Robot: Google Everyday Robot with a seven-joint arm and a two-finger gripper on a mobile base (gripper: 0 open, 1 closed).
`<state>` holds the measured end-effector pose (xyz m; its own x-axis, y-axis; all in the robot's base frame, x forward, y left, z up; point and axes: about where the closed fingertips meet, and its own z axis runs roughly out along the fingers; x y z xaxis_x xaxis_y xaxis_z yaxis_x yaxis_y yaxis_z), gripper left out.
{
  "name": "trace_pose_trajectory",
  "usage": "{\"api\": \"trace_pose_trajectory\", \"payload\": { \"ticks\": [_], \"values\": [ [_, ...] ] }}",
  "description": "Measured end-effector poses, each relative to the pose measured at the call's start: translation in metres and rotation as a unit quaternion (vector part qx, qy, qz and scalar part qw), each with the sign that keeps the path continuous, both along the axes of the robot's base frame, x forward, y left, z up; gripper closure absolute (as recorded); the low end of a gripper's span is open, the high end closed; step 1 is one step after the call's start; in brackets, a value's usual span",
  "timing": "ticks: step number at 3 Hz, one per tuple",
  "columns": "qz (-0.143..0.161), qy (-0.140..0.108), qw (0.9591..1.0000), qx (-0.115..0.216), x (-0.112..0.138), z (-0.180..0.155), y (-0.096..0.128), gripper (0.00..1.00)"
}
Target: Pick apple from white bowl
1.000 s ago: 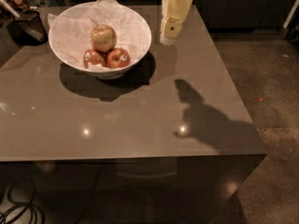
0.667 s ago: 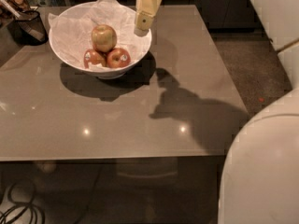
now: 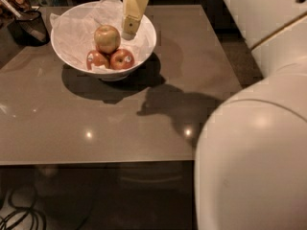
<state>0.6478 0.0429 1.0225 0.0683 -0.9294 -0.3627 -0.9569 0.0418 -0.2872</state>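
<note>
The white bowl (image 3: 144,47), lined with crinkled white paper, stands at the back left of the grey table (image 3: 96,123). In it the large yellow-green apple (image 3: 107,38) rests on top of two smaller red apples (image 3: 122,59) with white stickers. My gripper (image 3: 128,32) hangs over the right side of the bowl, just right of the large apple and a little above it, pointing down. It holds nothing that I can see.
A dark mesh basket (image 3: 29,27) stands left of the bowl at the table's back left corner. My white arm body (image 3: 254,147) fills the right side of the view. Cables (image 3: 19,217) lie on the floor below the front edge.
My gripper has moved left from beside the bowl to over its right side, close to the large apple. My arm has swung into the right of the view.
</note>
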Motion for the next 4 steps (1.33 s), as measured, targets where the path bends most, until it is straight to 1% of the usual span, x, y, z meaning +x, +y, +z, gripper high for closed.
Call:
{"api": "trace_pose_trajectory", "payload": {
  "ticks": [1,2,3,4],
  "values": [
    [0.018,0.021,0.9996,-0.003,0.019,-0.020,0.032,0.00],
    [0.027,0.033,0.9991,0.000,0.031,-0.033,0.052,0.09],
    [0.029,0.040,0.9988,0.003,0.042,-0.042,0.063,0.14],
    [0.026,0.046,0.9986,0.007,0.052,-0.052,0.071,0.09]
  ]
}}
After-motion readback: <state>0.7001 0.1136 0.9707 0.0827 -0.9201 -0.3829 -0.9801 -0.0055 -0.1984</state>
